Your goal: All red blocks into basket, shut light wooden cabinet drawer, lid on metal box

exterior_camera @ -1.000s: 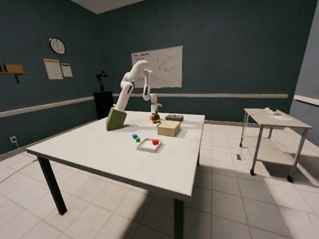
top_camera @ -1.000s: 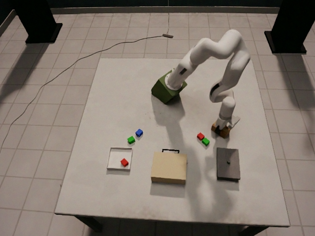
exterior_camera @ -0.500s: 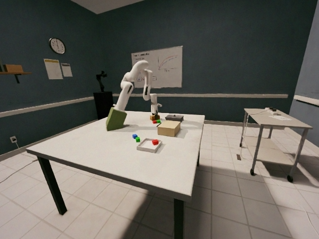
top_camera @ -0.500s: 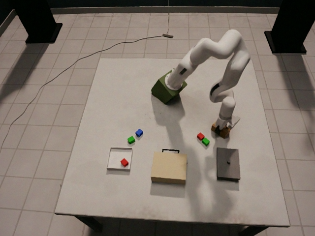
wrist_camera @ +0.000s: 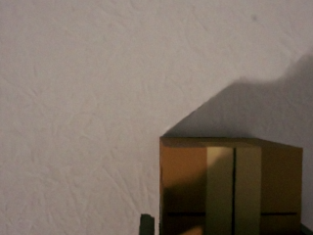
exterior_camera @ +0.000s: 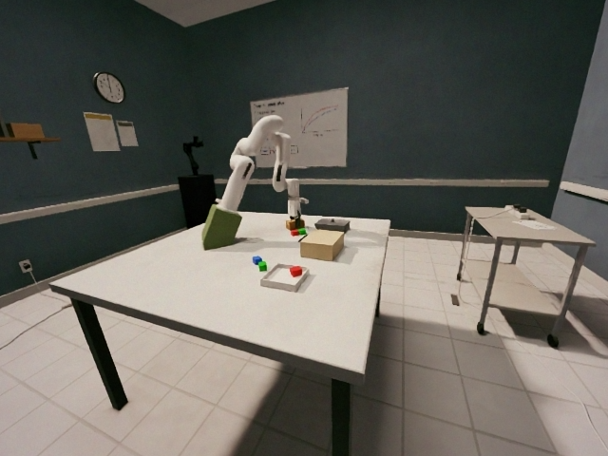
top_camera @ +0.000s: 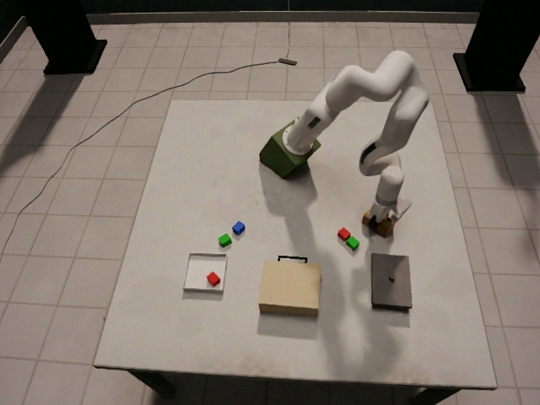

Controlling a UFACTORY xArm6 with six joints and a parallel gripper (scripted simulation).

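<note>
Taking 12 o'clock as the top of the top view, the tool (top_camera: 375,224) (exterior_camera: 295,220) (wrist_camera: 227,227) is largely open and clenches nothing, its fingers low around the taped brown box (top_camera: 385,226) (exterior_camera: 290,225) (wrist_camera: 281,181); whether either finger touches it, I cannot tell. From the tool, a loose red block (top_camera: 343,234) (exterior_camera: 294,232) lies near, between 8 and 9 o'clock, with a green block (top_camera: 352,243) (exterior_camera: 302,231) just beside it at about 8. Another red block (top_camera: 213,278) (exterior_camera: 295,271) is inside the white basket (top_camera: 185,272) (exterior_camera: 277,285), toward its 4 o'clock corner; the basket lies well apart from the tool, between 8 and 9. A second green block (top_camera: 224,240) (exterior_camera: 262,266) and a blue block (top_camera: 238,227) (exterior_camera: 256,259) stand outside it, toward 1 to 2 o'clock. The light wooden cabinet (top_camera: 289,283) (exterior_camera: 321,243) is at 8 from the tool, its black handle (top_camera: 292,257) on the 12 o'clock side. The lidded metal box (top_camera: 391,292) (exterior_camera: 332,229) is near, between 5 and 6. Open tabletop (top_camera: 196,174) (exterior_camera: 196,284) separates it from the cabinet, and another stretch runs from the brown box to the table's 3 o'clock edge.

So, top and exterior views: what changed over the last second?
Nothing visibly changed. The gripper stays down at the brown box, no visible pick-up or release. Loose blocks, basket, cabinet and lidded metal box stayed put.
</note>
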